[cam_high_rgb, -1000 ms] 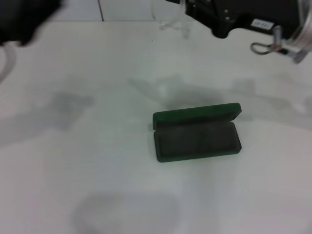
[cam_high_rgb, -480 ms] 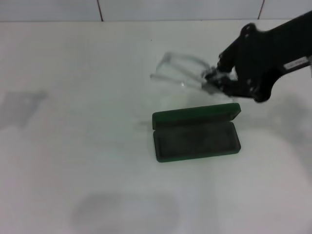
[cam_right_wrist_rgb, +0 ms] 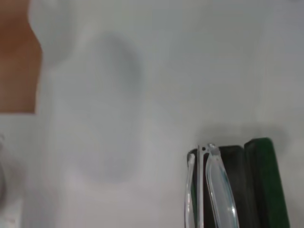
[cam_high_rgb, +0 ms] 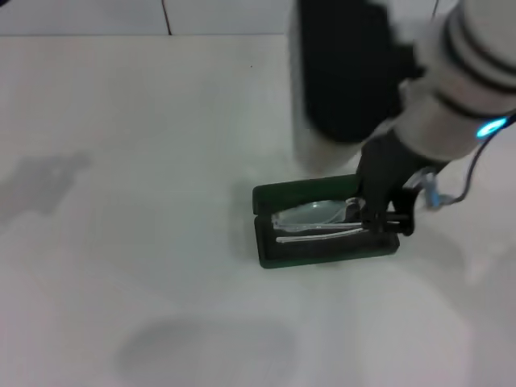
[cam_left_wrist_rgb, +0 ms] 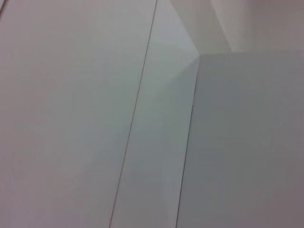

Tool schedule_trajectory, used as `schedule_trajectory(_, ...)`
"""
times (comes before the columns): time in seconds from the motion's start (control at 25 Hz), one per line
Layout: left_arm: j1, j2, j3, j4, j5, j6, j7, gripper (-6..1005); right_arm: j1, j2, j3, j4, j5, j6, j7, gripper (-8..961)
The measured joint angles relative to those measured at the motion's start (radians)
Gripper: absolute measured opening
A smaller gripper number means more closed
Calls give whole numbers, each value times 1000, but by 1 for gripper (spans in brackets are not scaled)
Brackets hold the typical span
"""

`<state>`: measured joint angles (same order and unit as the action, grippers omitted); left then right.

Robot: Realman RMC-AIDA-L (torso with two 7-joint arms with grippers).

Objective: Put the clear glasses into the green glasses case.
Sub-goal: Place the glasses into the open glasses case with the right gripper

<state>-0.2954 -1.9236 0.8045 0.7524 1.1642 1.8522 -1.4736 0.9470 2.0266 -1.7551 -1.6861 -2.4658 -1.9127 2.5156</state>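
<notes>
The green glasses case [cam_high_rgb: 278,197] lies open on the white table, right of centre in the head view, its lid raised toward the back. The clear glasses [cam_high_rgb: 310,216] are folded and held above the case's tray, their temple arms running along its length. My right gripper [cam_high_rgb: 385,219] reaches down from the arm above toward the case's right end and is shut on that end of the glasses. In the right wrist view the glasses [cam_right_wrist_rgb: 216,190] hang over the dark lining beside the green lid [cam_right_wrist_rgb: 266,180]. My left gripper is out of view.
White tabletop [cam_high_rgb: 129,201] spreads to the left of and in front of the case. A tiled wall [cam_high_rgb: 97,16] runs along the back edge. The bulky right arm [cam_high_rgb: 363,72] hangs over the area behind the case. A brown patch [cam_right_wrist_rgb: 16,61] shows past the table's edge.
The right arm swung down and forward, carrying the glasses from behind the case to above its tray. The case has stayed in place.
</notes>
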Motion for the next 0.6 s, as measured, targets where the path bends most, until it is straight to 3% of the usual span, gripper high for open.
schedule_trajectory(0.6, -14, -10, 0, -45, 13, 13, 45, 54, -58, 1, -251, 132, -121, 270, -13, 117)
